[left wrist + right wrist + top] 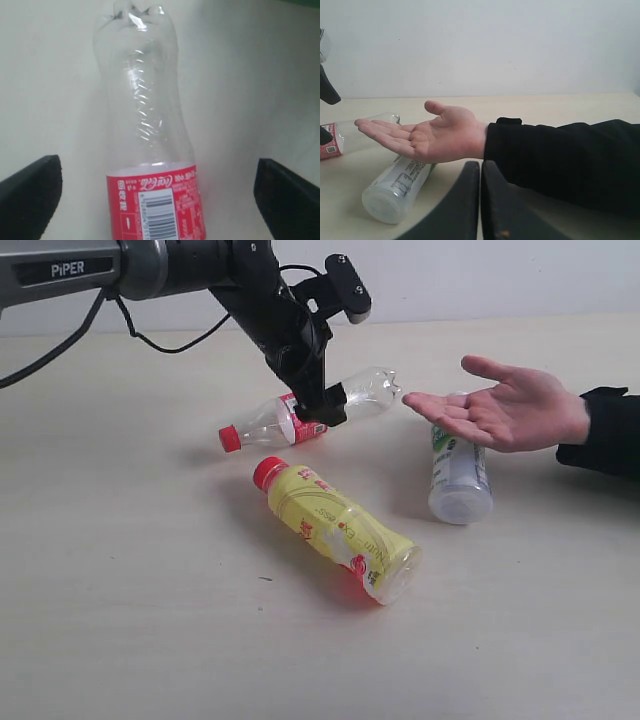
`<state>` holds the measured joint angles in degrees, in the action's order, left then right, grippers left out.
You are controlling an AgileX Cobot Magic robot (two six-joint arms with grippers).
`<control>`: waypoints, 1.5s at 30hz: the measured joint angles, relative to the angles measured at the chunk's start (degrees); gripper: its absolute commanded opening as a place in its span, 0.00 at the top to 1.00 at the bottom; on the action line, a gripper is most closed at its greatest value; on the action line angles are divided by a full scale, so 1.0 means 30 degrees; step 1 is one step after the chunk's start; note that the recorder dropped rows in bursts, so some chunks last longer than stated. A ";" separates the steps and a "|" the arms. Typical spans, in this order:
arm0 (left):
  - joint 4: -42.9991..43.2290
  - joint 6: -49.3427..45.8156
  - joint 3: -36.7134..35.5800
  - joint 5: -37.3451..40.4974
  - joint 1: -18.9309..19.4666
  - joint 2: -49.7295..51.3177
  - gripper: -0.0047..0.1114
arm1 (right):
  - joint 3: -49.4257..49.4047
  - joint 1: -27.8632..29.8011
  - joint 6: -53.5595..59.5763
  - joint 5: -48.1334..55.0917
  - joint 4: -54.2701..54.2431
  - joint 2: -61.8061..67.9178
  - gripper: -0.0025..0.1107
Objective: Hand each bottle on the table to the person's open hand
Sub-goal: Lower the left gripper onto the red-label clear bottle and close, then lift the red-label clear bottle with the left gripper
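Note:
The clear bottle (365, 392) with red label and red cap lies on the table (130, 570), its base pointing toward the person's open hand (500, 410). My left gripper (320, 412) is open and straddles it at the label; in the left wrist view the bottle (145, 125) sits between the wide-apart black fingers (30, 195), untouched. The yellow-labelled bottle (335, 530) lies nearer the front. One white bottle (458, 475) lies under the hand, also the white bottle (395, 190) in the right wrist view. The second white bottle is out of view. My right gripper (481, 172) is shut and empty.
The person's black sleeve (605, 435) reaches in from the right, and the palm (427, 140) hovers palm-up just above the table. The left arm's black cable (150, 338) hangs at the back left. A pale wall (480, 45) stands behind the table.

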<state>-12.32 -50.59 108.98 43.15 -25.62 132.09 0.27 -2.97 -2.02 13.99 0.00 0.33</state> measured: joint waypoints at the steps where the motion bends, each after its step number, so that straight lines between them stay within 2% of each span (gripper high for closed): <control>1: 0.0000 0.0000 0.0028 -0.0187 0.0019 0.0101 0.06 | 0.0000 0.0000 0.0000 0.0000 0.0000 0.0000 0.96; 22: 0.0077 0.0000 0.0028 -0.0659 0.0095 0.1293 0.08 | 0.0000 0.0000 0.0000 0.0000 0.0000 0.0000 0.96; 24: 0.0077 0.0000 0.0028 -0.0695 0.0095 0.1376 0.14 | 0.0000 0.0000 0.0000 0.0000 0.0000 0.0000 0.96; 26: 0.0077 0.0000 0.0028 -0.0795 0.0095 0.1376 0.27 | 0.0000 0.0000 0.0000 0.0000 0.0000 0.0000 0.96; 34: 0.0077 0.0000 0.0028 -0.0969 0.0095 0.1376 0.95 | 0.0000 0.0000 0.0000 0.0000 0.0000 0.0000 0.96; 45: 0.0077 -0.0037 0.0040 -0.1010 0.0095 0.1376 0.94 | 0.0000 0.0000 0.0000 0.0000 0.0000 0.0000 0.96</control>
<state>-12.09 -50.70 109.10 40.12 -25.34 136.22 0.27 -2.97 -2.02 13.99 0.00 0.33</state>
